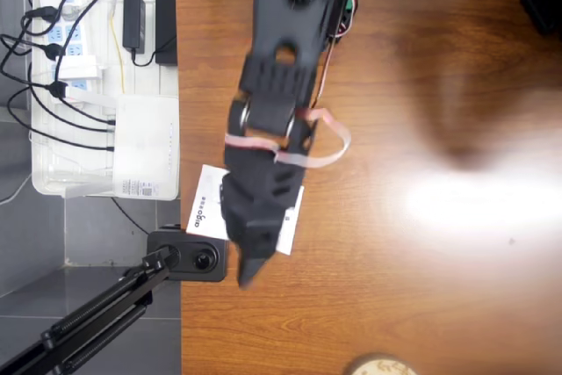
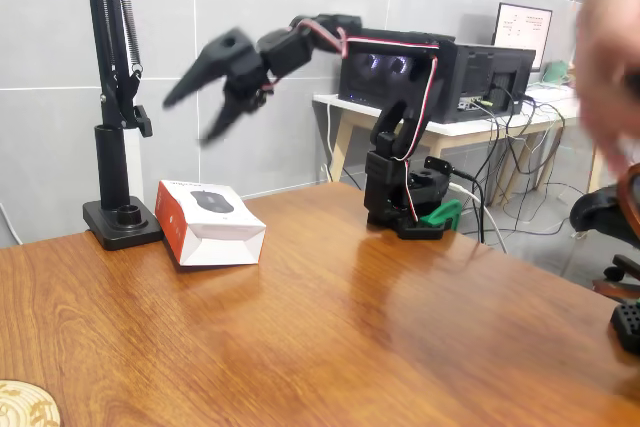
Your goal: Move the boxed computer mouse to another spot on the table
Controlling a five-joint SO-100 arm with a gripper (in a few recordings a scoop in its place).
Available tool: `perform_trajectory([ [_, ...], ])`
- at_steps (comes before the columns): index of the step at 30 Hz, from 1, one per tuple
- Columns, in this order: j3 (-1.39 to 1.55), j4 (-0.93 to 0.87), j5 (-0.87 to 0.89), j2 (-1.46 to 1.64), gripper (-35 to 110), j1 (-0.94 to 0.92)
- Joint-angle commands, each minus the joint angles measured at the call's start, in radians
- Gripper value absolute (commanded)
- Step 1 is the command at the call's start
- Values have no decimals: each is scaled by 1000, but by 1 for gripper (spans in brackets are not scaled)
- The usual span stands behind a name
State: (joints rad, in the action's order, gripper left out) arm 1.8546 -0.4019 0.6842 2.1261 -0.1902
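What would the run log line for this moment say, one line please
pincer: open, raised above box, holding nothing | boxed computer mouse: flat on table, beside lamp-stand base, untouched | phase: approach

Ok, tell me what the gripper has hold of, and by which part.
Nothing. The gripper hangs open in the air above the boxed computer mouse, which sits untouched on the table.
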Motion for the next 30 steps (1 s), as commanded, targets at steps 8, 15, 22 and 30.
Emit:
perform_trajectory([
  [8,255,1591,-69,41,0,164],
  [15,454,2137,-242,147,0,222],
  [22,764,2166,-456,566,0,112],
  [30,946,2059,-492,985,0,64],
])
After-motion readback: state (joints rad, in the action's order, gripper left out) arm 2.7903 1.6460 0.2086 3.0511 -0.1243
